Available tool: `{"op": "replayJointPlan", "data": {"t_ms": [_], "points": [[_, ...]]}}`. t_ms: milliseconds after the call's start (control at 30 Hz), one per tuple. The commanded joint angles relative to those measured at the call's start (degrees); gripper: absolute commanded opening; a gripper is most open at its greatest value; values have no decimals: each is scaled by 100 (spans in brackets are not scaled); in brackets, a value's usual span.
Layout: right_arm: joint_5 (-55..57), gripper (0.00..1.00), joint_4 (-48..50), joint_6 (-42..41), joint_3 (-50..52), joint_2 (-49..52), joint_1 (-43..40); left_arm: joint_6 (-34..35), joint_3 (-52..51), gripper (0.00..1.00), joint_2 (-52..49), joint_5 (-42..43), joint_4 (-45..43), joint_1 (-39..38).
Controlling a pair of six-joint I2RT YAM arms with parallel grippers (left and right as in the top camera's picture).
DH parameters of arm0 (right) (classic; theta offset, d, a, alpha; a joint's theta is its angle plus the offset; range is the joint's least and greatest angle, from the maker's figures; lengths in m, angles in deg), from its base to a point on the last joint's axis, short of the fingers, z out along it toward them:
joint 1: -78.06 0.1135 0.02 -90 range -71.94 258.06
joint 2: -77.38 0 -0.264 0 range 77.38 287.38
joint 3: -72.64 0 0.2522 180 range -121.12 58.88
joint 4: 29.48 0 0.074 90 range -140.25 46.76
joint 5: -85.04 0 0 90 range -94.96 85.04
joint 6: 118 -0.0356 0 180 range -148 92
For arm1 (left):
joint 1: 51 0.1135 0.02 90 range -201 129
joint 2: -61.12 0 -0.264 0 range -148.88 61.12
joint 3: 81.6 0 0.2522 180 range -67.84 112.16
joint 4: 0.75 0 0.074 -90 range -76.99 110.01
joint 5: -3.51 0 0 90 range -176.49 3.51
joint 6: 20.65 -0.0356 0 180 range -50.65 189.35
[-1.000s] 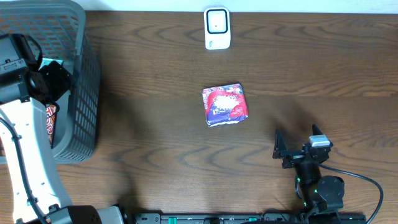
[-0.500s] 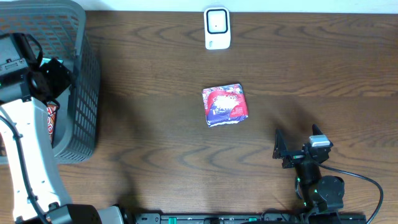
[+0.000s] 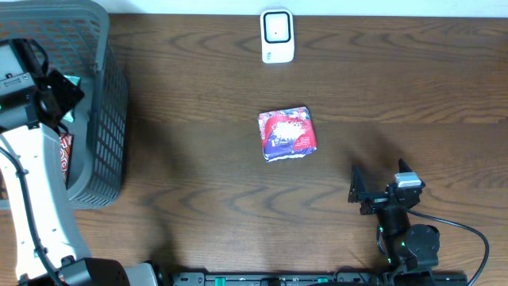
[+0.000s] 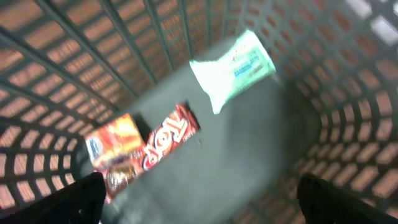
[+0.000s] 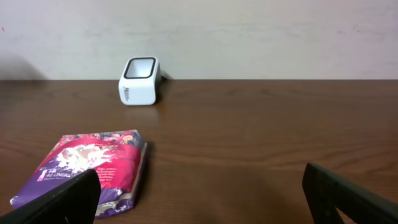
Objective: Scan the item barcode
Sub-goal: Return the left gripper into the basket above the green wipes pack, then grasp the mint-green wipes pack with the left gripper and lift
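- Basket (image 4: 348,93) contents are showing plainly only in the left wrist view: a pale green pack (image 4: 233,67), a red bar (image 4: 169,144) and an orange pouch (image 4: 115,149) are lying on its floor. Overhead is giving only slivers of them beside the arm.
- Over the basket, the left gripper (image 4: 199,205) is hanging with its fingers spread wide, gripping nothing.
- The red-and-purple packet (image 3: 286,133) is lying flat mid-table, between the white scanner (image 3: 277,36) and the right gripper (image 3: 377,181), ahead of that gripper, to its left and well apart from it.
- The right gripper is sitting with its fingers apart, empty.
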Motion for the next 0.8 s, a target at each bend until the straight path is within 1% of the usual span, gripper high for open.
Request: {"op": "replayJointPlan", "data": {"t_ms": [0, 100, 167, 233, 367, 500, 633, 700, 767], "points": [[-9, 99, -20, 28, 15, -24, 9, -83, -33, 98, -284, -256, -199, 109], [-9, 99, -20, 28, 15, -24, 9, -212, -33, 98, -557, -254, -527, 120], [-9, 99, -20, 28, 15, -24, 9, -417, -33, 98, -782, -251, -811, 118], [-9, 99, -20, 28, 15, -24, 9, -809, -33, 98, -1021, -254, -1086, 118], [-9, 99, -20, 28, 15, -24, 9, -1956, -33, 98, -1602, -249, -1705, 118], [-9, 99, -20, 28, 15, -24, 9, -2581, -33, 98, -2109, -251, -2216, 120], [-9, 99, -20, 28, 15, -24, 9, -2959, -33, 98, -2564, -251, -2809, 120], [-9, 99, -20, 28, 15, -24, 9, -3021, -33, 99, -2754, -247, -3095, 120], [-9, 99, -20, 28, 15, -24, 9, -3021, -33, 98, -2933, -245, -3353, 120]]}}
